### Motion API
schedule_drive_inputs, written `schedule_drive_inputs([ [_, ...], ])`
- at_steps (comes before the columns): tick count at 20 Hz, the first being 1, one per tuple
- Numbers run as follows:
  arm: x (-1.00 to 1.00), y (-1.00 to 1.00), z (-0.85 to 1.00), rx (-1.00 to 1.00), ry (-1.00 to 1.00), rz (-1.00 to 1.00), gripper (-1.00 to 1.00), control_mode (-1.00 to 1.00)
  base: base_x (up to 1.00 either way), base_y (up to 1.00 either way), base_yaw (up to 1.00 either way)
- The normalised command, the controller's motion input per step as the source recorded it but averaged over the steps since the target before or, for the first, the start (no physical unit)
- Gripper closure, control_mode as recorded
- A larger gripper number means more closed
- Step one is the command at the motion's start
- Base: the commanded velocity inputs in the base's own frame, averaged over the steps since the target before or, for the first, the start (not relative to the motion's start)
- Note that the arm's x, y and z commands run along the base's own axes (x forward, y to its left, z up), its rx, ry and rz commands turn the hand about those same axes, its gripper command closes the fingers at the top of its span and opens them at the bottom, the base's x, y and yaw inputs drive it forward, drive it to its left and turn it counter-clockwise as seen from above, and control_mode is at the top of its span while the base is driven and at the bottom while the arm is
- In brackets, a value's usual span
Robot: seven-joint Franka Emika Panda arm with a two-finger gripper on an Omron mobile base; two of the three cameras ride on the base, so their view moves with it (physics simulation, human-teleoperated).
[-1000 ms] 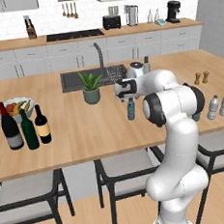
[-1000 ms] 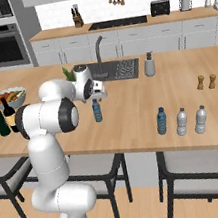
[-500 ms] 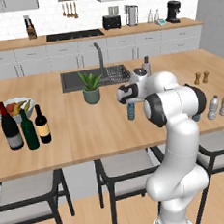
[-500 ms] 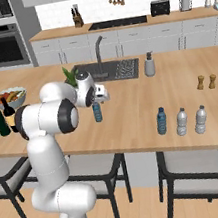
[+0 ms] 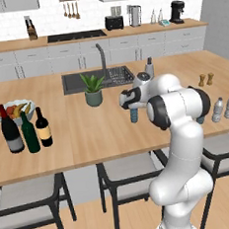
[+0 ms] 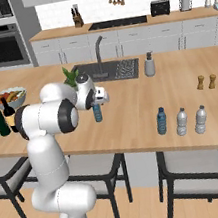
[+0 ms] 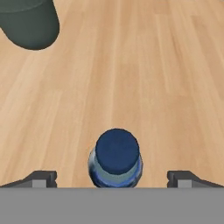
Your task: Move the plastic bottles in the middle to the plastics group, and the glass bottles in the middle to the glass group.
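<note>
The pincer (image 7: 112, 177) is held wide open directly above a blue plastic bottle (image 7: 115, 158), untouched, which is stood upright on the table (image 7: 153, 78) just beside the potted plant (image 5: 92, 89).

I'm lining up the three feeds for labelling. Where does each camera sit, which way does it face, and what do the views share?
Left base view: behind the arm on its left, facing forward and down over the island counter; the white arm rises at lower right.
Right base view: behind on the right, same counter; the arm rises at lower left.
Hand view: on the hand, looking straight down at the blue bottle; the fingers stand wide on either side of it.
Shared: all three show that blue bottle under the gripper.
</note>
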Motion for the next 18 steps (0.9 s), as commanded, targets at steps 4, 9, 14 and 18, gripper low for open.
schedule_drive_inputs([
  [4,0.04,0.07,-0.03,0.00,0.00,0.00,-1.00,-1.00,0.00,0.00,0.00],
  [9,0.00,-0.06,0.00,0.00,0.00,0.00,-1.00,-1.00,0.00,0.00,0.00],
  [14,0.03,0.00,0.00,0.00,0.00,0.00,-1.00,-1.00,0.00,0.00,0.00],
  [18,0.11,0.00,-0.07,0.00,0.00,0.00,-1.00,-1.00,0.00,0.00,0.00],
])
